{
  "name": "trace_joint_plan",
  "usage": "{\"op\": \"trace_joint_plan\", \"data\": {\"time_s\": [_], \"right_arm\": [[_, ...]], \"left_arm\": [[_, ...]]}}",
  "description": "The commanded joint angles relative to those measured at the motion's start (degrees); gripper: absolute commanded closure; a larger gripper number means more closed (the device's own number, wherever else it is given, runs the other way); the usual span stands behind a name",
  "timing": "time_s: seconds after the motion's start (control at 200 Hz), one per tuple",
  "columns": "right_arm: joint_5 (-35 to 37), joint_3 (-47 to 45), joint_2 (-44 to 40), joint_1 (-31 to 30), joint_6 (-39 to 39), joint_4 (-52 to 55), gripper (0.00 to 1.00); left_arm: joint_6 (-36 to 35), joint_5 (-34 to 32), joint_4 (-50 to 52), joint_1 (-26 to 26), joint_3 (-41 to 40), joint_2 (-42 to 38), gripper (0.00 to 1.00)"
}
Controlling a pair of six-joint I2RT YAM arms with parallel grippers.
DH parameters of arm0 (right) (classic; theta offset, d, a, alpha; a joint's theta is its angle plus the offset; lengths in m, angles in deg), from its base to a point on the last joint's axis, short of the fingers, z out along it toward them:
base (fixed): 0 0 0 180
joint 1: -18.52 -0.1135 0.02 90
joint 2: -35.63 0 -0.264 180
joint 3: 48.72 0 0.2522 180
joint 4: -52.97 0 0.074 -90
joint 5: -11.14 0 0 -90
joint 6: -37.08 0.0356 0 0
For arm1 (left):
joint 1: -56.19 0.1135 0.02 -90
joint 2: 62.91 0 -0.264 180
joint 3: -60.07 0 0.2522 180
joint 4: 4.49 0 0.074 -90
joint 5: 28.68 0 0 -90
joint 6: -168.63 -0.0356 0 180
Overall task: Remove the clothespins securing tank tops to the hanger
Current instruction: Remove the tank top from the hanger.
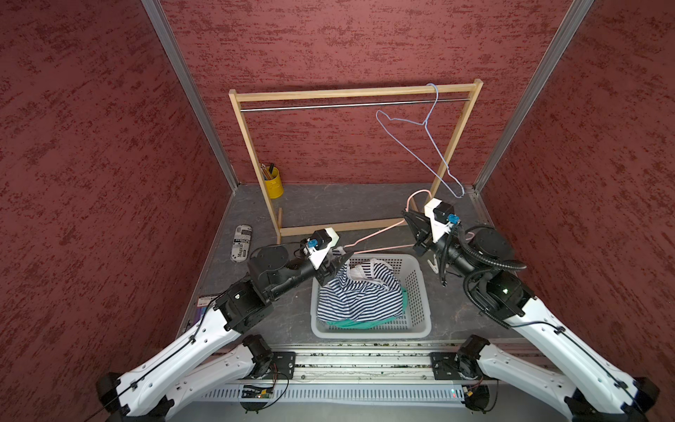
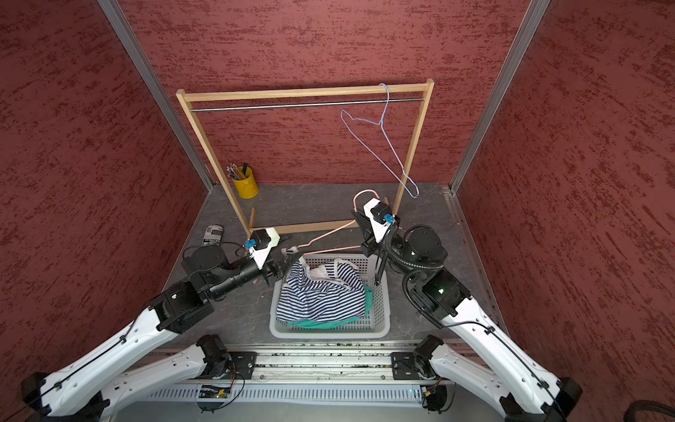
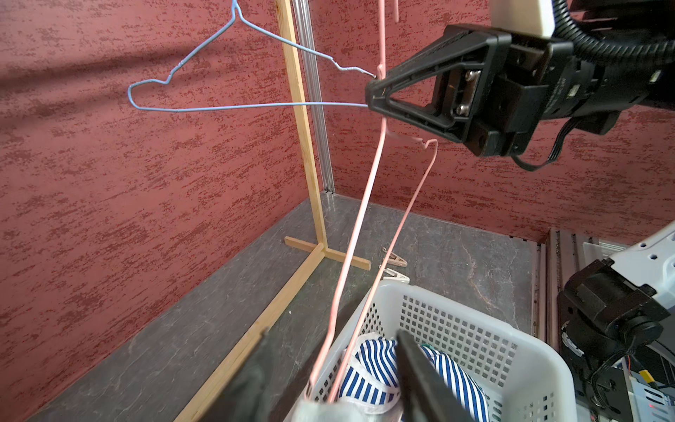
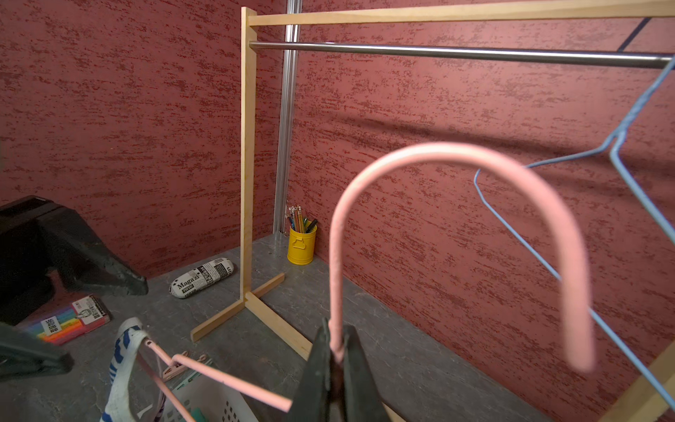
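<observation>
Left gripper (image 1: pixel 339 266) gapes wide; right gripper (image 4: pixel 336 330) is pinched closed.

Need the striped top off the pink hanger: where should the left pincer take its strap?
Probably the strap just below the pink hanger's tip, where it hangs as a flat free band. Come from the left pincer's side, jaws across the band.
</observation>
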Motion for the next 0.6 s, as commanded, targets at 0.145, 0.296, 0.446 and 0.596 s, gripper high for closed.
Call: {"op": "trace_joint_plan", "data": {"time_s": [0.145, 0.296, 0.446, 0.596], "right_arm": [[4.63, 2.29, -1.32, 0.43, -0.32, 1.33, 1.0], [6.9, 2.33, -0.81, 0.45, 0.39, -0.39, 1.0], [7.46, 2.24, -0.62, 0.55, 0.57, -1.24, 1.0], [8.01, 2.06, -0.86, 0.53, 0.92, -1.23, 1.0]], "left_arm": [[7.15, -4.43, 1.78, 0.16, -6.0, -7.15, 0.11], [15.24, -9.98, 0.99, -0.57, -7.61, -4.45, 0.17], [23.04, -20.58, -7.52, -3.54, -11.97, -3.12, 0.29], [20.91, -27.03, -13.49, -8.14, -13.77, -0.91, 0.32]]}}
